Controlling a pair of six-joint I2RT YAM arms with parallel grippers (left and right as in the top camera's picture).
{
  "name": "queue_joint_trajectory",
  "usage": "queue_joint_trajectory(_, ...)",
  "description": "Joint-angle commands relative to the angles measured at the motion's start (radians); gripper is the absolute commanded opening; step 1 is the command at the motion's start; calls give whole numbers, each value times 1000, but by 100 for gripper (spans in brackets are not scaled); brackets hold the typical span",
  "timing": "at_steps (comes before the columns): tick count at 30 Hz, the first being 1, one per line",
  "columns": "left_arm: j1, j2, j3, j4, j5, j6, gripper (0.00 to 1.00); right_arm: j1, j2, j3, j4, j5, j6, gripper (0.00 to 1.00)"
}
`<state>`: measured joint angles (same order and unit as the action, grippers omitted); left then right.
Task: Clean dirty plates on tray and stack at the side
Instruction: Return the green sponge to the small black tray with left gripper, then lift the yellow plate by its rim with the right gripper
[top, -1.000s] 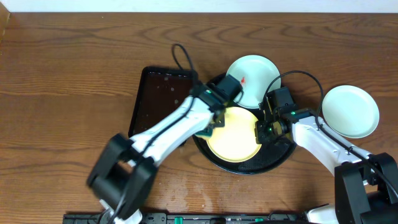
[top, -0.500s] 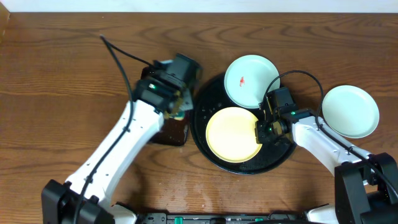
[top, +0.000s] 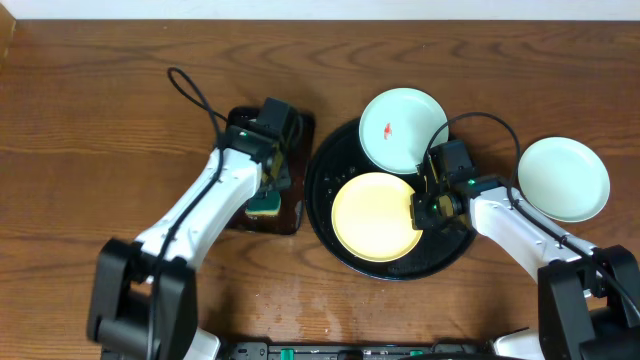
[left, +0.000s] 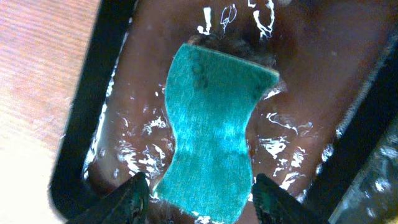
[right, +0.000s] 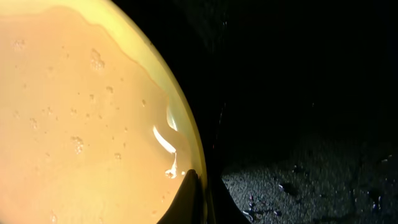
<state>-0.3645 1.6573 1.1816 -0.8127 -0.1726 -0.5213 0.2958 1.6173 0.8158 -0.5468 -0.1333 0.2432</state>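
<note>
The yellow plate (top: 372, 217), round and shallow, lay flat inside the round tray (top: 325, 175), a glossy black dish with a raised rim. In the right wrist view the plate's surface (right: 81, 112) was wet and dotted with small bubbles, and the tray floor (right: 311, 180) beside it looked grainy under a film of water. The right gripper (top: 423, 205) sat at the plate's right edge. Two dark fingertips (right: 189, 199) showed against the rim there, one on either side, but whether the jaws were clamped on the plate could not be made out.

A pale mint plate (top: 412, 118) with a small red smear rested on the tray's far rim, overlapping it and tilted a little. A second mint plate (top: 563, 178), smooth and unmarked, sat on the wooden table (top: 100, 120) well to the right of the tray.

The left gripper (top: 270, 188) hung over the small tray (top: 232, 160), a dark rectangular one just left of the round tray. Its fingers (left: 134, 198) were spread wide to either side of the sponge (left: 214, 143). The sponge was teal and coarse-woven, with a waisted outline, and lay flat and unsquashed in shallow glinting water.
</note>
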Motion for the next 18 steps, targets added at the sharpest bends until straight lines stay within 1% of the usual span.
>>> queue_joint_trajectory(1, 6, -120, 66, -40, 32, 13, 61, -6, 18, -3, 3, 50, -43, 1)
queue_joint_trajectory(4, 6, -240, 69, -79, 39, 13, 69, -6, -13, 37, -64, 50, -42, 1)
queue_joint_trajectory(7, 6, -361, 69, -119, 39, 13, 73, 0, -81, 79, -122, 58, -44, 1)
queue_joint_trajectory(10, 6, -466, 69, -149, 39, 13, 76, 21, -167, 110, -157, 117, -50, 1)
queue_joint_trajectory(11, 6, -494, 69, -156, 39, 13, 80, 30, -195, 117, -164, 149, -50, 1)
queue_joint_trajectory(15, 6, -578, 69, -159, 39, 13, 82, 77, -280, 122, -164, 289, -50, 1)
queue_joint_trajectory(18, 6, -618, 69, -159, 39, 13, 82, 108, -306, 122, -161, 392, -51, 1)
